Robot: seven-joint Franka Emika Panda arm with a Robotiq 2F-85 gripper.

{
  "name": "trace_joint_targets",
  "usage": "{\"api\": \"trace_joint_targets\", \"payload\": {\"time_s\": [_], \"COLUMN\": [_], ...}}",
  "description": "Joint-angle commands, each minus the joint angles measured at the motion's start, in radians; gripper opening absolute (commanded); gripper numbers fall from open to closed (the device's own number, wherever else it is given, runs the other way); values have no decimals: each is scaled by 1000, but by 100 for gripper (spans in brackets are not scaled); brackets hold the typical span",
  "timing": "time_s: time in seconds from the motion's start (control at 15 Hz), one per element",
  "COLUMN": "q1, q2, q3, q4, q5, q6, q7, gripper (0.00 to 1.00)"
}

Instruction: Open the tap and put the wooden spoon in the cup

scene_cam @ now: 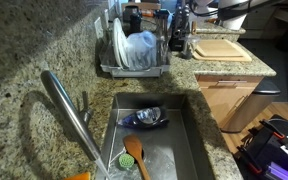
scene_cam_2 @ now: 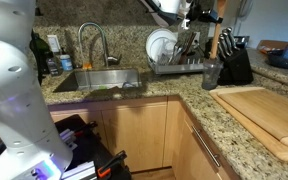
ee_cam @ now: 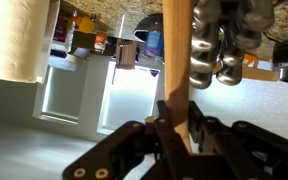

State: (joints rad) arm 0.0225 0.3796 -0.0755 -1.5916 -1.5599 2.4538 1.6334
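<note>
This is a home kitchen with speckled granite counters [scene_cam: 24, 60] above pale wood cabinets. Farthest left stands the tap [scene_cam_2: 94, 42], its steel spout leaning over the sink [scene_cam: 174, 150]. I see no stream of water, though at this size I cannot be sure it is off. An orange-brown utensil [scene_cam: 135, 156] lies flat on the sink floor, well apart from me.

Next to the right is the dish rack [scene_cam_2: 179, 68], and my arm [scene_cam_2: 172, 8] comes in at the top edge above it. In the wrist view my pincer [ee_cam: 180, 126] is closed narrow on a straight wooden handle that I take to be the wooden spoon [ee_cam: 178, 60]. Its head is out of sight, so that is a judgement. The handle stands between my fingers [ee_cam: 197, 128] and runs straight up the picture, in line with them rather than across. Shiny steel knife handles stand just beside it on the right.

Further right on the counter, just past the rack and in front of the knife block [scene_cam_2: 232, 62], is a clear vessel I read as the cup [scene_cam_2: 211, 72]. It sits below me in that view. The coming move turns on that: I judge I must lower the spoon into the cup with its long axis upright, so that the free end meets the mouth and not the rim.
</note>
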Motion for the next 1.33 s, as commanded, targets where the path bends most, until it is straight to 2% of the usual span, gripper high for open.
{"api": "trace_joint_targets", "payload": {"time_s": [0.0,0.07,0.27,0.33,0.4,0.6,0.67,1.07,1.13,1.27], "q1": [-13,-14,-17,-15,-16,-15,-15,-25,-20,-22], "q2": [-2,-2,-1,2,5,5,5,19,28,32], "q3": [17,17,13,18,18,20,21,20,22,22], "q4": [1,1,-36,-14,-18,-17,-16,-109,-78,-93], "q5": [-2,-2,3,-2,-2,-2,-2,23,7,7], "q6": [-5,-5,-19,-9,-9,-9,-9,-16,-10,-10], "q7": [-4,-4,-10,-3,-3,-3,-3,-23,-5,-5], "gripper": [23,6,6,6,23,23,6,6,23,23]}}
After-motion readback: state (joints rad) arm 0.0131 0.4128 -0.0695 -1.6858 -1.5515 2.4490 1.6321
